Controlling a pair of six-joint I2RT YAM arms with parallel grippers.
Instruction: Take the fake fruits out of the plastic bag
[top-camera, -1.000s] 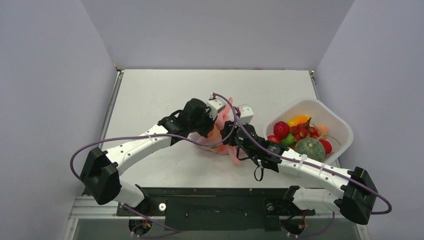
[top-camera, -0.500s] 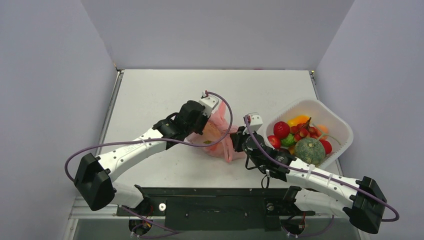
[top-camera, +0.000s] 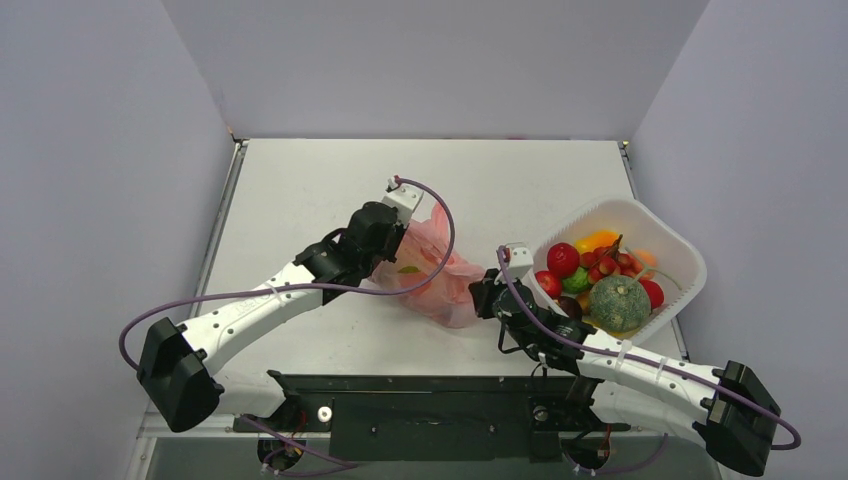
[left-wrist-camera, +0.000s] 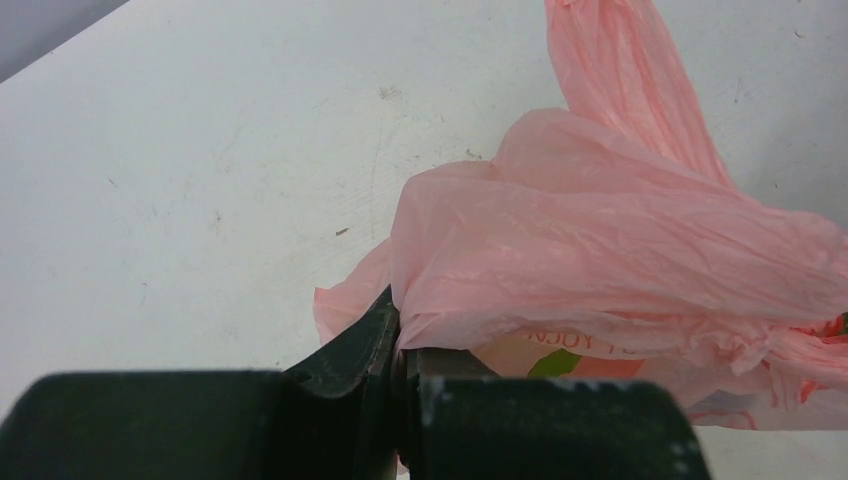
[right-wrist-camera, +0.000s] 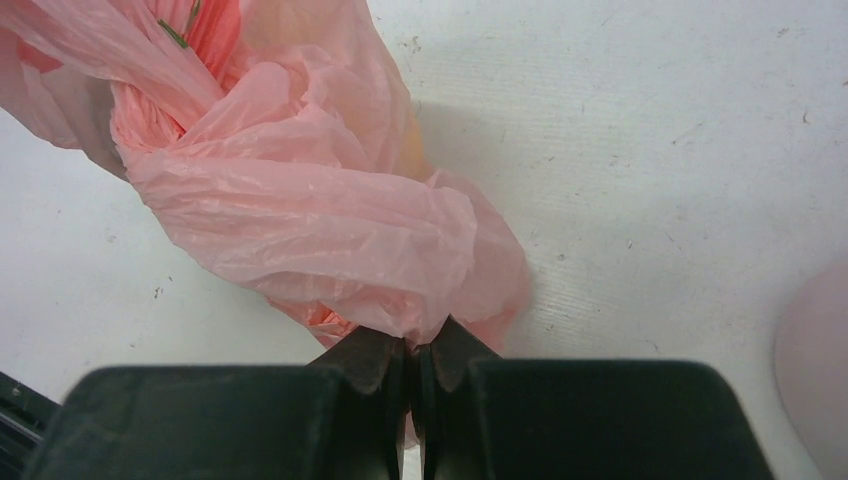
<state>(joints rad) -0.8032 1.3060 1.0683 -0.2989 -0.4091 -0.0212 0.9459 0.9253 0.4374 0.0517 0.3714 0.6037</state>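
Note:
The pink plastic bag (top-camera: 432, 272) lies stretched across the table's middle between my two arms. My left gripper (top-camera: 392, 262) is shut on its left edge; the left wrist view shows the jaws pinching pink film (left-wrist-camera: 600, 250) at the gripper (left-wrist-camera: 402, 345). My right gripper (top-camera: 478, 297) is shut on the bag's right end; the right wrist view shows the jaws (right-wrist-camera: 415, 350) clamped on bunched film (right-wrist-camera: 320, 220). Faint orange and green shapes show through the bag. Fake fruits (top-camera: 597, 270) in red, yellow, orange and green fill the white basket (top-camera: 668, 240).
The white rounded-square basket stands at the right, close to my right arm, holding a green melon (top-camera: 619, 300) and red fruits (top-camera: 562, 258). Grey walls close the table on three sides. A black rail (top-camera: 430, 395) runs along the near edge.
Both grippers have moved apart, the left one leftward and the right one to the right and nearer, pulling the bag from a bunched heap into a wider, flatter stretch.

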